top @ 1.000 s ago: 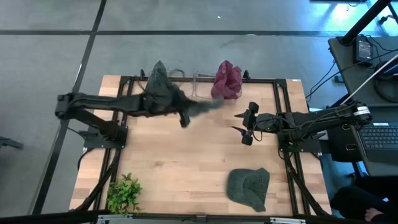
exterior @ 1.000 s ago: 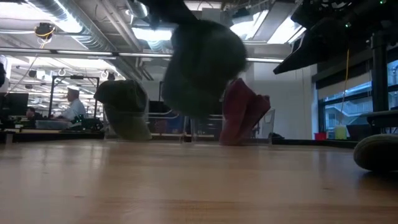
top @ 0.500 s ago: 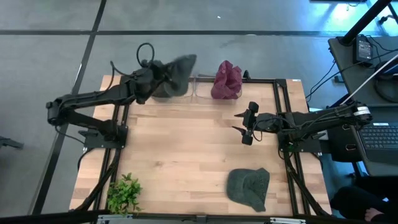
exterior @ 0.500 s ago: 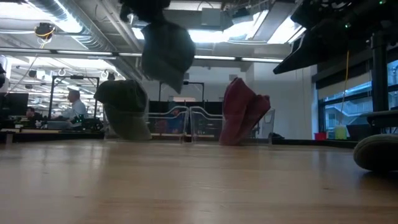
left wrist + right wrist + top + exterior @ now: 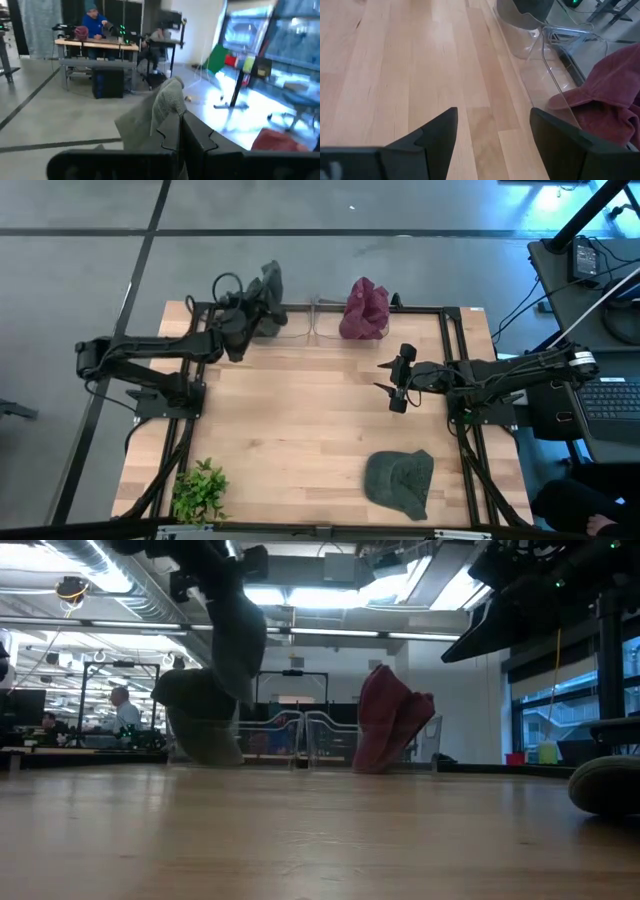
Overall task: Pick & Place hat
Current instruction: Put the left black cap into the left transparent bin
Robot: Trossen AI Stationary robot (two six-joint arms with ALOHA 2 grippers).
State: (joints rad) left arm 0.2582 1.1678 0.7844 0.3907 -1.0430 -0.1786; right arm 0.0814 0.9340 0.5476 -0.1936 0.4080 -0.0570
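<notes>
My left gripper (image 5: 262,308) is raised over the table's far left part, shut on a grey-green hat (image 5: 271,282) that shows hanging in the low view (image 5: 238,635). Just behind and below it, a second grey-green hat (image 5: 200,720) sits in a clear bin at the far edge. A maroon hat (image 5: 365,308) sits in a clear bin (image 5: 540,55) further right. A third grey hat (image 5: 400,480) lies flat on the near right of the table. My right gripper (image 5: 393,385) waits open, right of the table's middle, touching nothing. My left gripper pinches the held hat's fabric (image 5: 162,107) between its two fingers (image 5: 200,142), in a bunched fold that sticks out past the fingertips. The hat (image 5: 238,635) is lifted clear of the table and hangs slack below the gripper.
A small green plant (image 5: 198,490) stands at the near left corner. Black frame rails (image 5: 455,360) run along the table's sides. Bare wooden board (image 5: 290,430) lies between the arms. People sit at desks in the room beyond.
My left gripper has carried the grey-green hat from near the table's middle toward the far left edge, turning as it went. The hat swung loosely, first trailing out sideways, and now hangs narrow above the bin with the other grey-green hat. It stayed shut.
</notes>
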